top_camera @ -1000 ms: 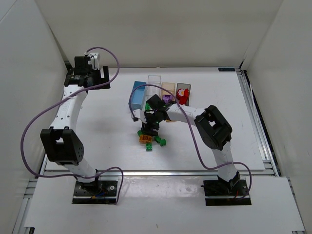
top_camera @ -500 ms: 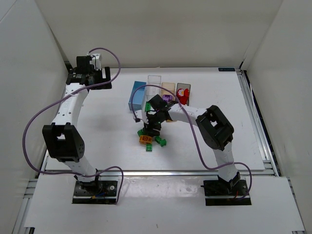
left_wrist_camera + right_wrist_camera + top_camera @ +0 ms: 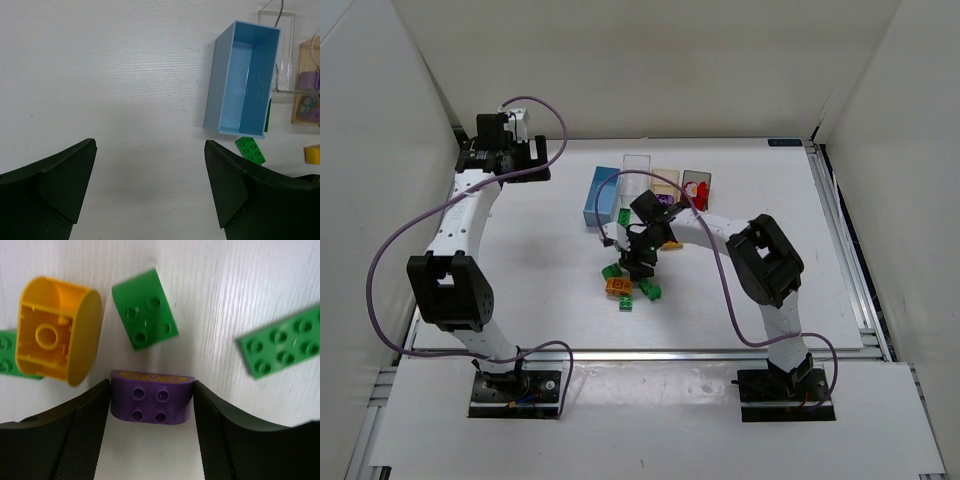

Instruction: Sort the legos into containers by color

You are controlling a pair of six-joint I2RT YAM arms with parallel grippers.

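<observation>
In the right wrist view a purple lego (image 3: 152,397), studs up, lies on the table between my right gripper's (image 3: 152,386) fingers, which touch both its ends. Around it lie an orange-yellow lego (image 3: 57,335), a green block (image 3: 145,310) and a green plate (image 3: 282,347). From above, the right gripper (image 3: 638,262) is down in the lego pile, by an orange piece (image 3: 618,285). The containers stand in a row: light blue (image 3: 602,196), clear (image 3: 637,168), peach (image 3: 665,180) and dark grey (image 3: 698,183). My left gripper (image 3: 505,160) is open at the far left.
The left wrist view looks down on bare white table between the open fingers (image 3: 60,180), with the blue bin (image 3: 245,75) and a green plate (image 3: 251,150) to the right. Purple pieces lie in the peach bin (image 3: 307,112), red ones in the dark grey bin.
My right gripper has moved slightly sideways in the pile and its fingers have narrowed onto the purple lego. The left arm shifted slightly a second ago and has since held still.
</observation>
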